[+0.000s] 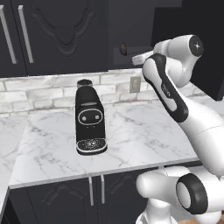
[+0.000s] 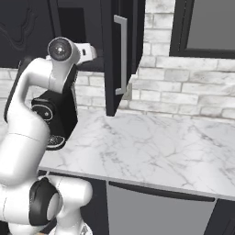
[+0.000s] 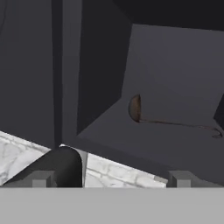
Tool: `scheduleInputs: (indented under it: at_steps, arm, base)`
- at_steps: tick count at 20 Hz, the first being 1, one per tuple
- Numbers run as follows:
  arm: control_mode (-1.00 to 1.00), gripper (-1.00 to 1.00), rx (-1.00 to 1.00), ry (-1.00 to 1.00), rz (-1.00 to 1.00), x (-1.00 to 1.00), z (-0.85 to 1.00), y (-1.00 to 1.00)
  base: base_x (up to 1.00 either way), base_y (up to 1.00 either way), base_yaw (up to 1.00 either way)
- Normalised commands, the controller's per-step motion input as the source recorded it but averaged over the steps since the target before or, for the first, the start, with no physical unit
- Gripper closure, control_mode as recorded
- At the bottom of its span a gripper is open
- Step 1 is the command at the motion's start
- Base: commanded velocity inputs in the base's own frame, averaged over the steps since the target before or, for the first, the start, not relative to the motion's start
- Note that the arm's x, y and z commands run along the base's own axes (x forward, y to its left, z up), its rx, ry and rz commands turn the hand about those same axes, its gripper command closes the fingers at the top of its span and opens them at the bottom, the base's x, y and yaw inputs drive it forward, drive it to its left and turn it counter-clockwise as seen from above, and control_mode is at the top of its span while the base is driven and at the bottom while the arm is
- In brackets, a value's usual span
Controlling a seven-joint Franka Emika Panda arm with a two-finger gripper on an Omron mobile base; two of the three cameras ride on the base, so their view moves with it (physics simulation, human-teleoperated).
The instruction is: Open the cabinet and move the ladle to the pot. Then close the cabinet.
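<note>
Ladle [image 3: 175, 123] lies seemingly just beyond open claw [image 3: 111, 177].

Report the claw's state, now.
Claw: open, holding nothing, aimed into the open cabinet at the ladle.

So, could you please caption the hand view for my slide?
Open fingers face the ladle lying inside the open cabinet.
</note>
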Motion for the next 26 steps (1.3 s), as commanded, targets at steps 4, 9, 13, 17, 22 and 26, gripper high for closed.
scheduleInputs:
  at_steps: [4,9,13,17,22,26]
  arm:
    - [-1.0,-1.0,0.07,0.06,0.0,0.56,0.13,0.0]
    - [-1.0,-1.0,0.09,0.08,0.0,0.5,0.24,0.0]
    - [-1.0,-1.0,0.06,0.09,0.0,0.46,0.11,0.0]
    - [-1.0,-1.0,0.01,0.03,0.0,0.39,0.0,0.0]
    - [-1.0,-1.0,0.04,0.0,0.0,0.47,0.0,0.0]
    - [-1.0,-1.0,0.04,0.04,0.0,0.47,-0.04,0.0]
  base:
    - [0.0,0.0,0.0]
    - [0.0,0.0,0.0]
    - [0.0,0.0,0.0]
    - [0.0,0.0,0.0]
    - [0.0,0.0,0.0]
    - [0.0,0.0,0.0]
